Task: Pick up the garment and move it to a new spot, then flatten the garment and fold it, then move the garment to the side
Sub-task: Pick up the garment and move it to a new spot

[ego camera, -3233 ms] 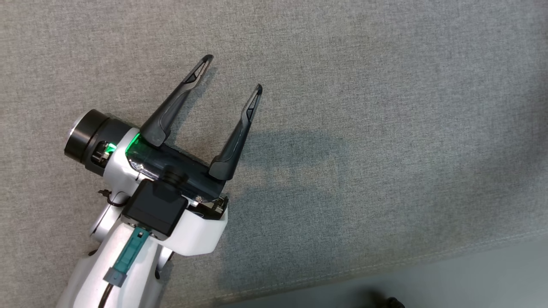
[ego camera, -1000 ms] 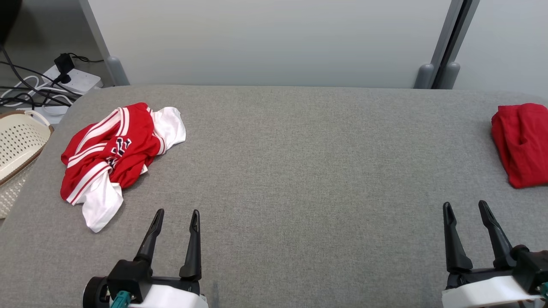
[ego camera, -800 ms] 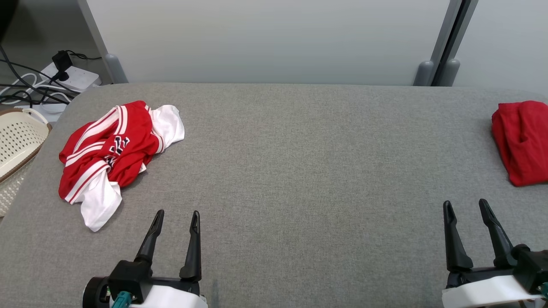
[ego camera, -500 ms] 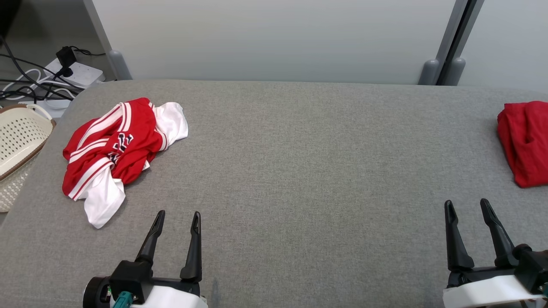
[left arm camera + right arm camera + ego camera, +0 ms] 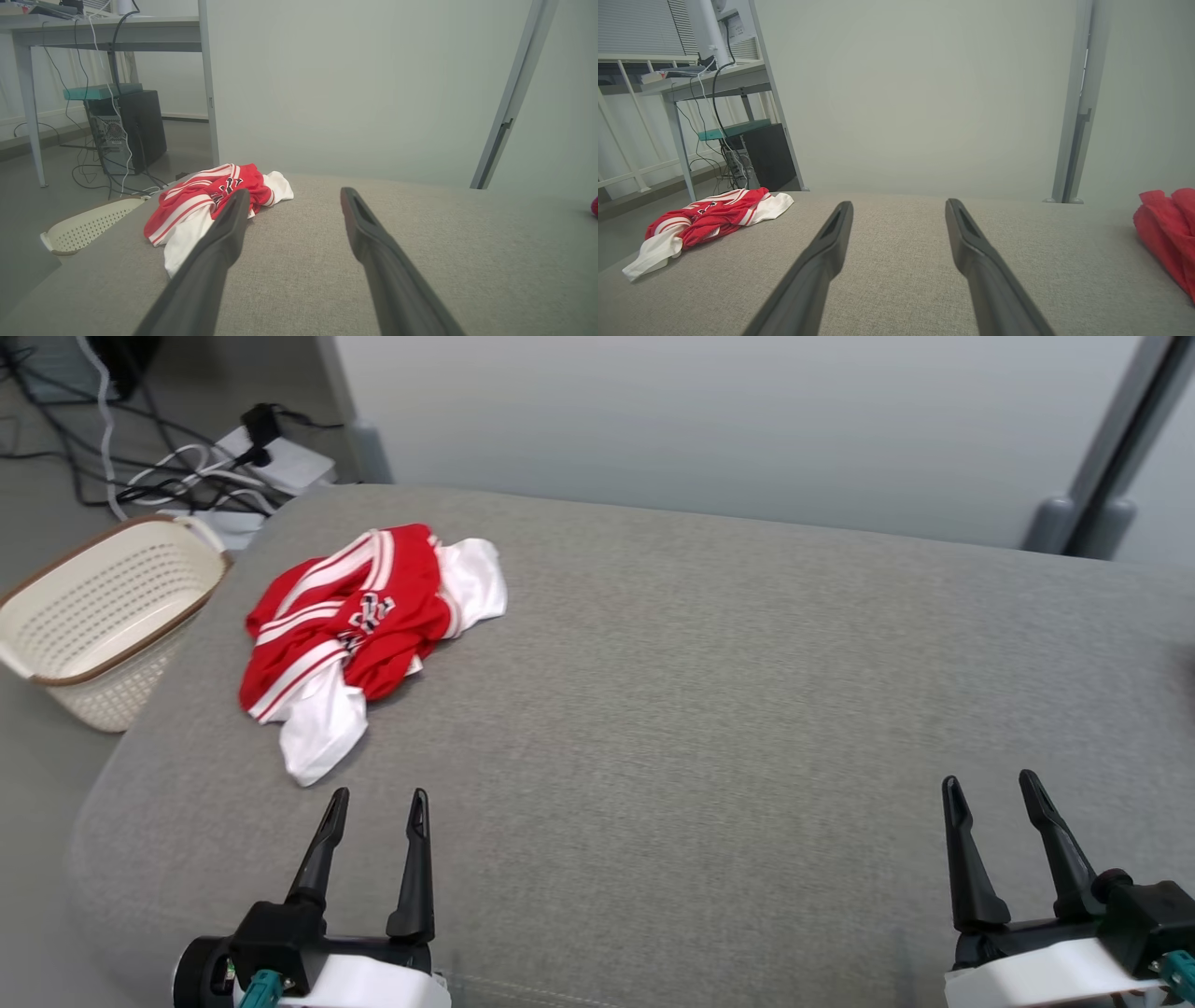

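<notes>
A crumpled red and white garment [image 5: 359, 635] lies on the far left part of the grey fabric surface [image 5: 709, 709]. The same garment [image 5: 210, 200] sits just ahead and left of my left fingers, and the right wrist view has it [image 5: 710, 217] far off to the left. My left gripper [image 5: 376, 803] hovers open near the front edge, a short way in front of the garment, with nothing between its fingers. My right gripper [image 5: 990, 784] stands open and empty at the lower right.
A cream perforated basket [image 5: 103, 616] sits on the floor off the surface's left end, with cables and a power strip [image 5: 233, 467] behind it. A second red cloth [image 5: 1164, 233] lies at the far right. A pale wall panel [image 5: 709, 420] borders the back.
The camera has swung left: the whole picture shifted right, the basket came more into view and the red cloth at the right left the head view. Both grippers stay open.
</notes>
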Tool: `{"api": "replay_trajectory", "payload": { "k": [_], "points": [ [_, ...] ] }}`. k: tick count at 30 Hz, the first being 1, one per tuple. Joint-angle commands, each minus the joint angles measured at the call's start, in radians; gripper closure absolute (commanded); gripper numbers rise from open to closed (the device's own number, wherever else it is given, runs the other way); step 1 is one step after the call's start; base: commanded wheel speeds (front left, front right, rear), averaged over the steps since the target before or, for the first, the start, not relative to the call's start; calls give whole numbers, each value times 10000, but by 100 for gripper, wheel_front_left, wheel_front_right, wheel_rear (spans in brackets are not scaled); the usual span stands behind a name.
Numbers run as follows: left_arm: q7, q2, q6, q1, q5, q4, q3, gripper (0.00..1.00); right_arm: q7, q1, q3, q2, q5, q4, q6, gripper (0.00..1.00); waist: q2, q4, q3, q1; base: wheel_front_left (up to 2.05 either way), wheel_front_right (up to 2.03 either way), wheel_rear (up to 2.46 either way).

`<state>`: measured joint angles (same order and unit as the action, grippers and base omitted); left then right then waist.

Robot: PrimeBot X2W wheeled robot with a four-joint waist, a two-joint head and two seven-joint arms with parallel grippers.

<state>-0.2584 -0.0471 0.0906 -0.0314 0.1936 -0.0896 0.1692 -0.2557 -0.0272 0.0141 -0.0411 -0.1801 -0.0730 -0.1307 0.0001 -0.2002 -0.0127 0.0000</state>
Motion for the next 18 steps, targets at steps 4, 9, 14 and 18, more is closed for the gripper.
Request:
{"api": "replay_trajectory", "payload": {
  "k": [4, 9, 14, 18],
  "points": [
    [-34, -32, 174, 470, 232, 458, -353, 0, -61, 230, 367, -92, -46, 392, 0, 0, -1, -988, -229, 0, 0, 0, 0],
    [-34, -32, 318, 541, 432, 547, -251, 0, -61, 272, 422, -172, -47, 432, 0, 0, -1, -1731, -475, 0, 0, 0, 0],
    [-34, -32, 465, 557, 568, 572, -134, 0, -61, 331, 431, -276, -33, 429, 0, 0, -1, -2183, -619, 0, 0, 0, 0],
    [-34, -32, 543, 581, 791, 567, -82, 0, -61, 371, 429, -365, -14, 439, 0, 0, -1, -2435, -747, 0, 0, 0, 0]
  ]
}}
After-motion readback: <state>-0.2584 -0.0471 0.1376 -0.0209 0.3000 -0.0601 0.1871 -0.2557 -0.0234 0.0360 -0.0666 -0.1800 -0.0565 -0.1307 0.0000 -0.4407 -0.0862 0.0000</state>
